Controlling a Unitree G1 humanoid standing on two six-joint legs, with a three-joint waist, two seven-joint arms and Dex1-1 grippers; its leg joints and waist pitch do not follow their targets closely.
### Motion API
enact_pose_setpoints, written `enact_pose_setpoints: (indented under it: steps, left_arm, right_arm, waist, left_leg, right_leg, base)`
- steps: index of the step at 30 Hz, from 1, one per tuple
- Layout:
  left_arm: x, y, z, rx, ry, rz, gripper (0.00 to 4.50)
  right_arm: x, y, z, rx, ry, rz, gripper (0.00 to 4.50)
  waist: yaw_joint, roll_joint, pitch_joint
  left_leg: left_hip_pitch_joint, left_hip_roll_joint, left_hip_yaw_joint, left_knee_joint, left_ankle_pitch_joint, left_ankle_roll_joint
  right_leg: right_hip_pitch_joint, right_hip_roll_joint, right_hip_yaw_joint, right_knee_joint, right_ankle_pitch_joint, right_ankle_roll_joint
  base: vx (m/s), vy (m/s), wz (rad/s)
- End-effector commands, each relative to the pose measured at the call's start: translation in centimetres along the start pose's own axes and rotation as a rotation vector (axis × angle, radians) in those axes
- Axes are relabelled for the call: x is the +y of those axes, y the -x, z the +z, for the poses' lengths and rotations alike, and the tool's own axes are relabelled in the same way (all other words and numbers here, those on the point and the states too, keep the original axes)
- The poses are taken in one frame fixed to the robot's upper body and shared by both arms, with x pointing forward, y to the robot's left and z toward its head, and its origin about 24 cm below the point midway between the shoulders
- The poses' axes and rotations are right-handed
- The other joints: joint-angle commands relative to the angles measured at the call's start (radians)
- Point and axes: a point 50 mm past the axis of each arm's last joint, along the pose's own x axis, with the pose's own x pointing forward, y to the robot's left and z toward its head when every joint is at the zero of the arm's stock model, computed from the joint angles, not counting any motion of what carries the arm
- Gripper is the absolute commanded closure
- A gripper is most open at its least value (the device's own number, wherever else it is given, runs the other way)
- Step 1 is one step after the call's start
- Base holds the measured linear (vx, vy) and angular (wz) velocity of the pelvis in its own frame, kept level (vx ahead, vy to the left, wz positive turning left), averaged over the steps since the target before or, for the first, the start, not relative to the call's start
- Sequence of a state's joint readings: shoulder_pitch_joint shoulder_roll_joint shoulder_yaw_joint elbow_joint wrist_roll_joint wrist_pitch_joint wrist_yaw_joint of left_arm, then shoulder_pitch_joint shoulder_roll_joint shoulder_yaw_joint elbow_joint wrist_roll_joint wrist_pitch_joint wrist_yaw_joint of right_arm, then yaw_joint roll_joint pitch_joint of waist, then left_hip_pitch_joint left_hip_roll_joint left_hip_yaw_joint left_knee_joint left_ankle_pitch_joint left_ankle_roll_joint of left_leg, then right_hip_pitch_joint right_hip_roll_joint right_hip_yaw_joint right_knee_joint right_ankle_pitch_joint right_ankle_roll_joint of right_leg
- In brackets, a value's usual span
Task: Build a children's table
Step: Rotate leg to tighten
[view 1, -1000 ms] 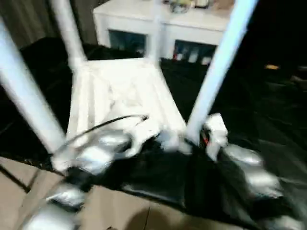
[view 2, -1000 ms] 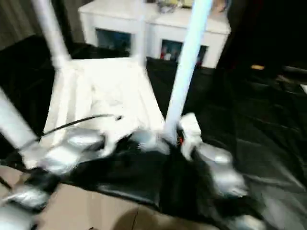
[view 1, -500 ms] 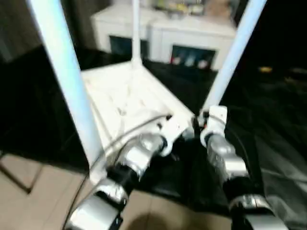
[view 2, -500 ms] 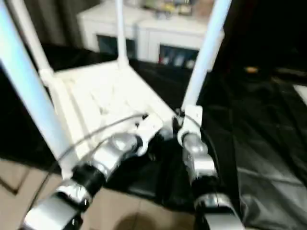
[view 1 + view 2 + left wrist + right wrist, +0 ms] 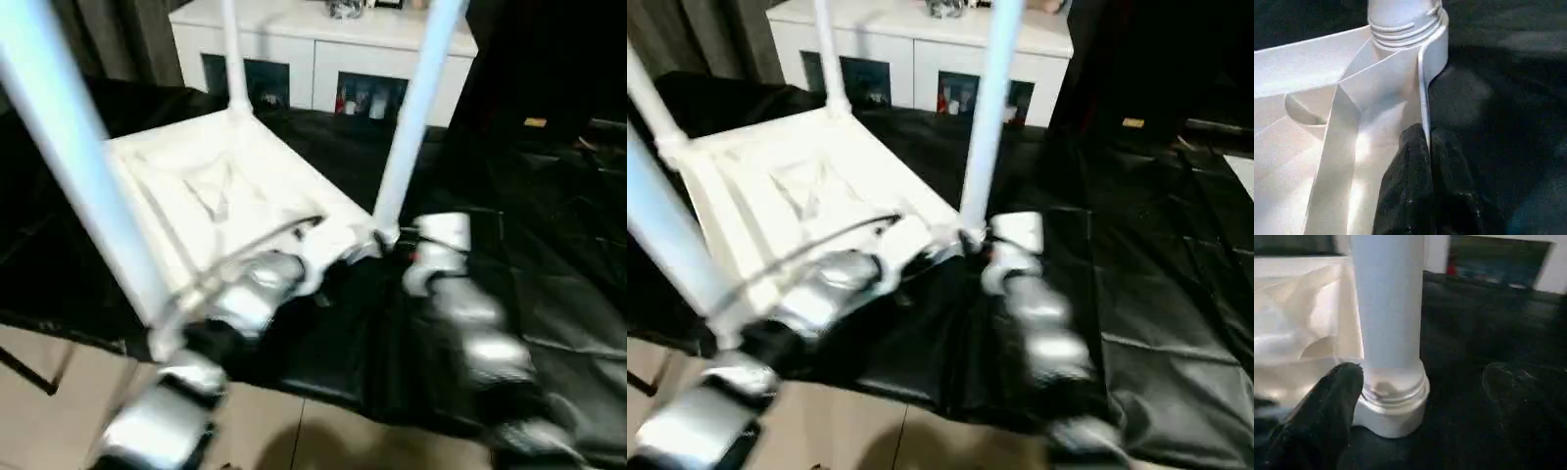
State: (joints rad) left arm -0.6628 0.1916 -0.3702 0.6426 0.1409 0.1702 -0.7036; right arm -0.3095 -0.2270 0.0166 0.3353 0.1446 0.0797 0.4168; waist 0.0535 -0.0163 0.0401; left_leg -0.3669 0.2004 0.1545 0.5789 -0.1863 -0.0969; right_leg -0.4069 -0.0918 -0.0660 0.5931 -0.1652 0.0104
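One upturned tabletop (image 5: 225,196) carries four legs: one (image 5: 409,117), another (image 5: 233,54), a third (image 5: 73,166), and, seemingly, a fourth (image 5: 649,103). Two grippers: left gripper (image 5: 1422,186), right gripper (image 5: 1420,396).

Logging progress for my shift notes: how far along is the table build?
Done: the table top lies upside down with four legs standing in its corners. In hand: the left gripper pinches the rim by the near-right leg, and the right gripper sits open around its base. Left: threads show, so probably final tightening, then flipping upright.
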Motion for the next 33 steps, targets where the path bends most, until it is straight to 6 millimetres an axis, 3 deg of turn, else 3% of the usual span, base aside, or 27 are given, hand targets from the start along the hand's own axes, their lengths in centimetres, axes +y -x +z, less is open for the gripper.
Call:
enact_pose_setpoints:
  steps: [1, 2, 5, 7, 9, 12, 13, 16, 21, 28, 33]
  left_arm:
    - [-2.1, 0.6, -2.0, 0.052, -0.029, -0.225, 4.50]
    - [-2.2, 0.8, -2.1, 0.052, -0.034, -0.256, 4.50]
    - [-3.0, 2.6, -2.6, 0.062, -0.067, -0.442, 4.50]
    - [-3.2, 3.2, -2.6, 0.057, -0.053, -0.500, 4.50]
    - [-3.3, 3.6, -2.6, 0.056, -0.052, -0.526, 4.50]
    - [-2.9, 4.0, -2.8, 0.074, -0.076, -0.517, 4.50]
    - [-2.9, 4.0, -2.8, 0.075, -0.077, -0.514, 4.50]
    - [-2.6, 4.1, -3.0, 0.086, -0.089, -0.492, 4.50]
    - [-2.6, 4.4, -3.0, 0.093, -0.083, -0.495, 4.50]
    - [-2.6, 4.5, -3.2, 0.101, -0.083, -0.496, 4.50]
    - [-2.6, 4.5, -3.3, 0.109, -0.076, -0.504, 4.50]
  right_arm:
    - [1.0, 1.1, 0.6, -0.004, 0.032, 0.225, 0.22]
    - [1.1, 1.4, 0.6, 0.003, 0.040, 0.265, 0.22]
    - [1.3, 3.5, 0.3, 0.069, 0.049, 0.467, 0.22]
    - [1.1, 3.8, 0.2, 0.089, 0.063, 0.495, 0.22]
    - [1.0, 3.9, 0.1, 0.106, 0.077, 0.508, 0.22]
    - [0.7, 3.8, -0.3, 0.151, 0.125, 0.535, 0.22]
    - [0.7, 3.8, -0.3, 0.153, 0.128, 0.534, 0.22]
    - [0.7, 3.8, -0.4, 0.180, 0.155, 0.558, 0.22]
    - [0.5, 4.0, -0.9, 0.224, 0.185, 0.595, 0.67]
    - [0.2, 3.8, -0.5, 0.196, 0.164, 0.586, 1.24]
    - [0.5, 3.9, -0.6, 0.191, 0.149, 0.608, 1.70]
  waist:
    - [0.007, -0.001, -0.055]
    - [0.010, 0.001, -0.055]
    - [0.012, 0.004, -0.055]
    - [0.016, 0.004, -0.053]
    - [0.021, 0.005, -0.054]
    - [0.030, 0.007, -0.052]
    - [0.030, -0.004, -0.052]
    - [0.031, -0.005, -0.050]
    - [0.031, -0.010, -0.051]
    - [0.031, -0.008, -0.056]
    - [0.030, -0.008, -0.055]
  left_leg:
    - [-0.003, 0.019, 0.010, -0.071, -0.217, 0.079]
    - [-0.005, 0.023, 0.010, -0.072, -0.224, 0.083]
    - [0.006, 0.030, 0.016, -0.073, -0.244, 0.075]
    - [0.013, 0.032, 0.022, -0.072, -0.246, 0.072]
    - [0.013, 0.032, 0.023, -0.072, -0.227, 0.063]
    - [0.019, 0.032, 0.026, -0.073, -0.247, 0.048]
    - [0.014, 0.030, 0.025, -0.073, -0.246, 0.045]
    - [0.012, 0.028, 0.025, -0.074, -0.255, 0.040]
    - [0.008, 0.028, 0.023, -0.073, -0.243, 0.040]
    - [0.008, 0.028, 0.024, -0.068, -0.197, 0.055]
    - [0.008, 0.027, 0.024, -0.068, -0.205, 0.054]
  right_leg:
    - [0.054, -0.041, 0.037, -0.071, -0.213, -0.195]
    - [0.059, -0.042, 0.036, -0.070, -0.209, -0.200]
    - [0.052, -0.040, 0.038, -0.066, -0.194, -0.222]
    - [0.044, -0.038, 0.041, -0.064, -0.172, -0.240]
    - [0.047, -0.038, 0.042, -0.057, -0.142, -0.253]
    - [0.044, -0.038, 0.043, -0.059, -0.164, -0.247]
    - [0.048, -0.040, 0.043, -0.057, -0.177, -0.240]
    - [0.049, -0.043, 0.044, -0.065, -0.239, -0.207]
    - [0.049, -0.044, 0.044, -0.068, -0.281, -0.184]
    - [0.051, -0.040, 0.043, -0.057, -0.192, -0.212]
    - [0.052, -0.040, 0.042, -0.058, -0.201, -0.215]
  base:
    - [0.000, 0.000, 0.00]
    - [0.000, 0.000, 0.00]
    - [0.000, 0.000, 0.00]
    - [0.000, 0.000, 0.00]
    - [0.000, 0.000, 0.00]
    - [0.000, 0.000, 0.00]
    - [0.000, 0.000, 0.00]
    - [0.000, 0.000, 0.00]
    - [0.000, 0.000, 0.00]
    - [0.000, 0.000, 0.00]
    - [0.000, 0.000, 0.00]
